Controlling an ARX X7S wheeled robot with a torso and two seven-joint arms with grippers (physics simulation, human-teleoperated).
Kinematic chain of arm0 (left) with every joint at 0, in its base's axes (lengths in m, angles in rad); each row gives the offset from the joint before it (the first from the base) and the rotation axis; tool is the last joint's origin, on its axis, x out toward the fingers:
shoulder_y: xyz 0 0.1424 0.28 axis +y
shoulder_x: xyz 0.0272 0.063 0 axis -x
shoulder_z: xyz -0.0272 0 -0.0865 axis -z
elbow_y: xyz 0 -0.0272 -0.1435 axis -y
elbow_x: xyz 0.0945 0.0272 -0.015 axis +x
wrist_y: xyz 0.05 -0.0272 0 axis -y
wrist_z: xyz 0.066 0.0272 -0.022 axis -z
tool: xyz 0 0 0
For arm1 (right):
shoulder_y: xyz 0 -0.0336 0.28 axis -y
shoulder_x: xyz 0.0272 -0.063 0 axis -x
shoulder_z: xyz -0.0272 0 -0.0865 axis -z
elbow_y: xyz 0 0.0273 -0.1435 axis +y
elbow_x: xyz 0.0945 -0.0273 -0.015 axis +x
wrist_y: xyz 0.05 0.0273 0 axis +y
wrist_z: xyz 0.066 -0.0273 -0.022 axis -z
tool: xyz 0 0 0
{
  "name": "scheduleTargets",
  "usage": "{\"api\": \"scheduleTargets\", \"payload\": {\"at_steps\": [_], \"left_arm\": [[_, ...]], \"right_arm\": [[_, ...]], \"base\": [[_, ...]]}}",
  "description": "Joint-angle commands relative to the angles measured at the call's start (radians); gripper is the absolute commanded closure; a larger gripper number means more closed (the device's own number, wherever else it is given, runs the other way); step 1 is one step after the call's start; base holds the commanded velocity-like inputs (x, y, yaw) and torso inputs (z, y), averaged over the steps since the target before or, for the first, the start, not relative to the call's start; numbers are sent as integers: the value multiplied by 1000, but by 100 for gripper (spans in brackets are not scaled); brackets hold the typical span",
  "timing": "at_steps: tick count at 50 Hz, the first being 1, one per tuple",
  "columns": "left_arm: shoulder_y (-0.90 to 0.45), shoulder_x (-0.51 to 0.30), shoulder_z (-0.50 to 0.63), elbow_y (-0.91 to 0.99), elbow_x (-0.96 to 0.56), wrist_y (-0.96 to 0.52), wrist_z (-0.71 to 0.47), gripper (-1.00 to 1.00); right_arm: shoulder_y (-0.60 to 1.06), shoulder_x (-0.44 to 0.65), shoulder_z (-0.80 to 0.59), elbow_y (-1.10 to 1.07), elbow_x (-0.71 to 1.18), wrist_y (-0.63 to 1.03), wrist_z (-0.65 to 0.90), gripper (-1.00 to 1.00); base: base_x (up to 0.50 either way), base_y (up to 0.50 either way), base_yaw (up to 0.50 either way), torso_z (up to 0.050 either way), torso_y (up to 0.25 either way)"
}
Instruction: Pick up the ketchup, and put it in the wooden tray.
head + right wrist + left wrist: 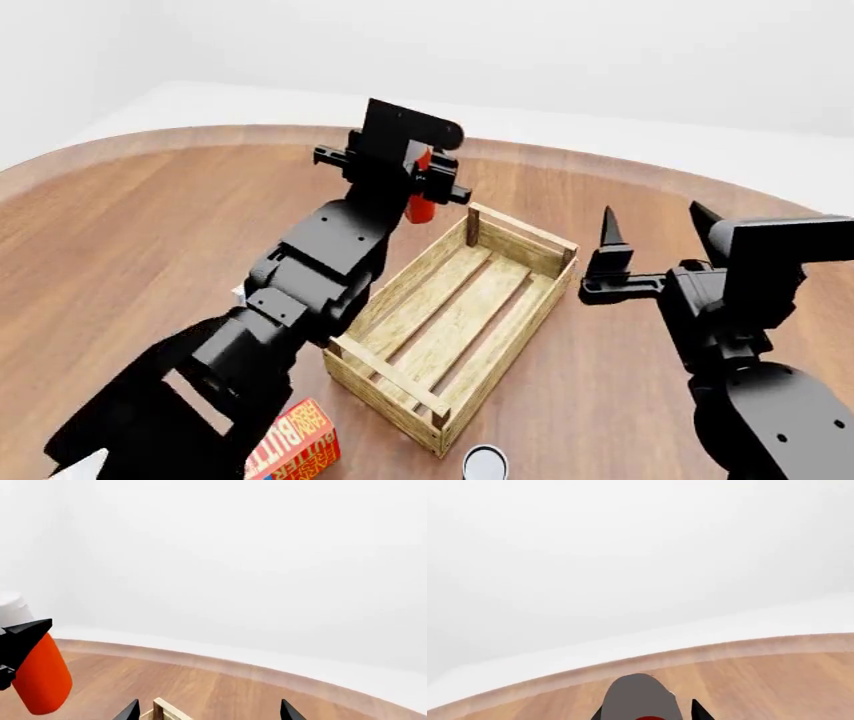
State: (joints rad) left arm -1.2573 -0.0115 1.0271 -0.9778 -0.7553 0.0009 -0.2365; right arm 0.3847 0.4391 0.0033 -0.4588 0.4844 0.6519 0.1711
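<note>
The ketchup (422,207), an orange-red bottle, hangs in the air above the table just past the far left corner of the wooden tray (529,331). My left gripper (423,179) is shut on it. In the left wrist view the bottle's shaded cap (639,696) fills the space between the jaws of the left gripper (647,713). The right wrist view shows the ketchup (41,677) with its white cap, clamped by a black finger. My right gripper (654,226) stands open to the right of the tray, nothing between its fingers. A corner post of the wooden tray (164,711) shows between the right gripper's (209,712) tips.
A red-orange butter box (296,446) lies at the near left by my left arm. A small round can (485,463) sits at the tray's near corner. The rectangular wooden table (134,230) ends in a straight far edge against a white floor.
</note>
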Motion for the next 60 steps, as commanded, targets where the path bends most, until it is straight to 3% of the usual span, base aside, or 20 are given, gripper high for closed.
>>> {"api": "scheduleTargets", "payload": {"at_steps": [1, 13, 31, 49, 60], "left_arm": [[-97, 11, 473, -20, -423, 122, -116, 100], [-96, 11, 515, 27, -419, 100, -179, 100], [-99, 12, 517, 82, -444, 47, -184, 100], [-117, 12, 525, 79, -558, 46, -163, 100], [-122, 12, 525, 95, -536, 53, -175, 100]], "right_arm": [[-83, 23, 74, -57, 25, -1, 26, -100], [-146, 41, 139, -121, 57, 17, 49, -100], [-172, 40, 156, -147, 56, 31, 86, -100], [-168, 35, 156, -146, 61, 45, 108, -100], [-167, 32, 159, -146, 64, 47, 118, -100]], "base": [[0, 0, 0, 0, 0], [0, 0, 0, 0, 0], [0, 0, 0, 0, 1], [0, 0, 0, 0, -86], [-1, 0, 0, 2, -153]]}}
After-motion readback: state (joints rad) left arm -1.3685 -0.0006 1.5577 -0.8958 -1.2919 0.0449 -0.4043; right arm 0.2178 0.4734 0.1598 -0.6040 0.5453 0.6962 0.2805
